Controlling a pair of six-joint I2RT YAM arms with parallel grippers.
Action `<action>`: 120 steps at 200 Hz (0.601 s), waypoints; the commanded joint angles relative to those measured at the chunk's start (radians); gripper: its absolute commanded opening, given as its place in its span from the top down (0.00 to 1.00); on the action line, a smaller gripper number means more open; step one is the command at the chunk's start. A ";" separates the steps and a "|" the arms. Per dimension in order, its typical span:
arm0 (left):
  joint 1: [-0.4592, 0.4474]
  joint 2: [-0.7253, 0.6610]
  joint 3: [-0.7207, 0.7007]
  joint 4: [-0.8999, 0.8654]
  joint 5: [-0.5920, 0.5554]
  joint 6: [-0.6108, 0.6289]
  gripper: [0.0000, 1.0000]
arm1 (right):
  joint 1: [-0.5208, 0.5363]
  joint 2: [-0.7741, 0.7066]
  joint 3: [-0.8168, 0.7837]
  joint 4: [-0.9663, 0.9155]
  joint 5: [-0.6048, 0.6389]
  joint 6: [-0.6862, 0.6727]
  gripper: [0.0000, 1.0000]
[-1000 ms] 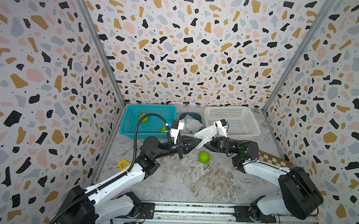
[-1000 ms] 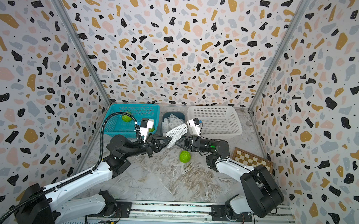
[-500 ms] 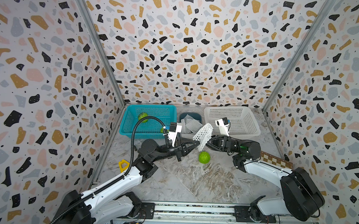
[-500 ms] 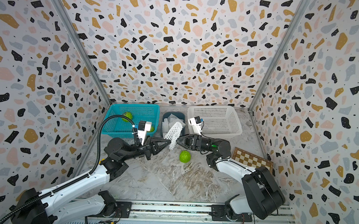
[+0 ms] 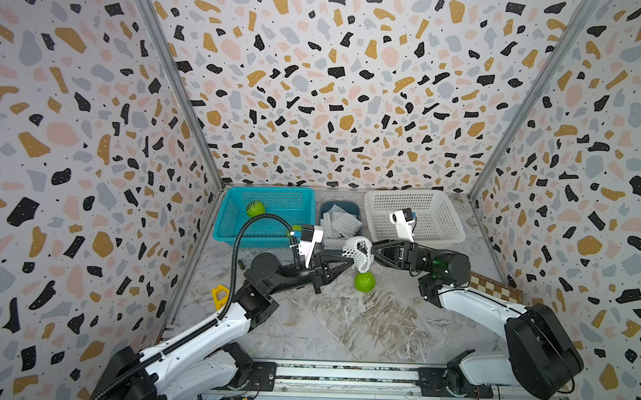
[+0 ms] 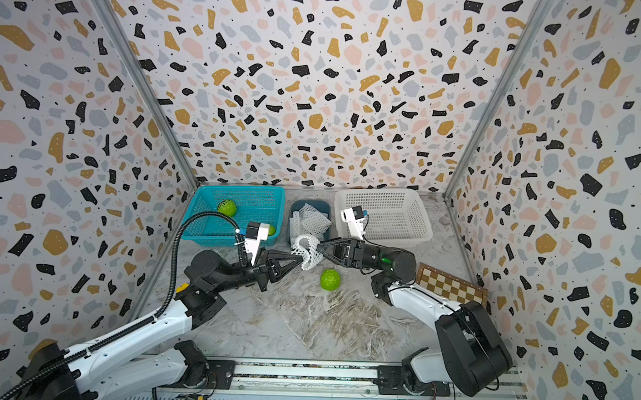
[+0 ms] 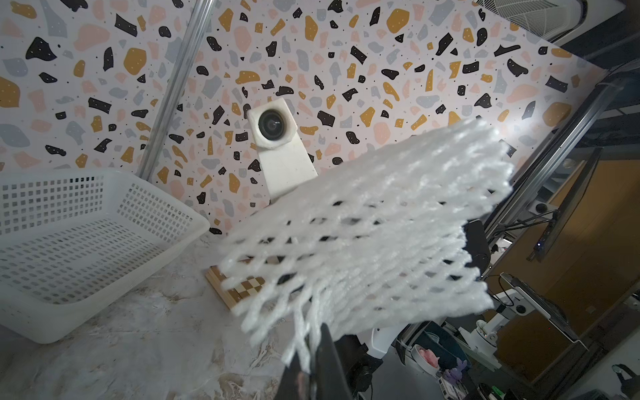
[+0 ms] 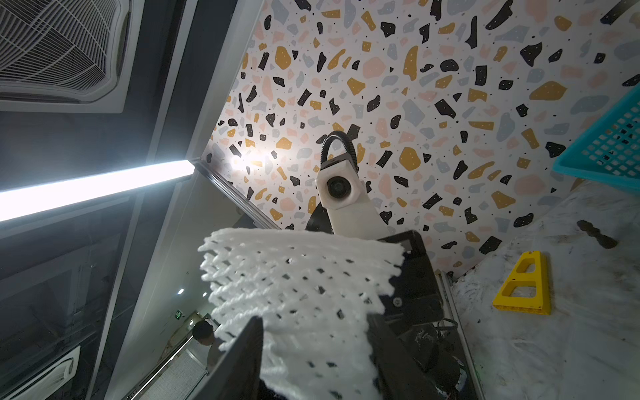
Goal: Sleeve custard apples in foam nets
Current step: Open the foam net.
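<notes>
White foam net [image 5: 357,252]; green custard apple [image 5: 364,282]; teal basket [image 5: 258,239]; checkered board [image 5: 493,286].

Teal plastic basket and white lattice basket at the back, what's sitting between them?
A small dark-blue plastic tub stuffed with white foam mesh nets fills that gap, visible in both top views.

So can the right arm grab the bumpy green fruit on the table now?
Probably not yet. The bumpy green fruit lies in the open close to the right tool, but that tool's jaws straddle the white foam mesh net, which the left tool pinches.
</notes>
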 commanded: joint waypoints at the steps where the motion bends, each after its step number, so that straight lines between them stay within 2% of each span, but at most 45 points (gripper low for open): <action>1: -0.004 -0.014 -0.007 0.019 0.017 0.037 1.00 | -0.005 -0.041 0.017 0.270 -0.008 0.008 0.51; 79: -0.003 -0.048 0.000 -0.049 0.022 0.042 1.00 | -0.004 -0.060 0.012 0.270 -0.042 0.012 0.51; 120: 0.006 -0.043 0.034 -0.085 0.060 0.029 1.00 | 0.001 -0.062 -0.019 0.269 -0.067 0.000 0.58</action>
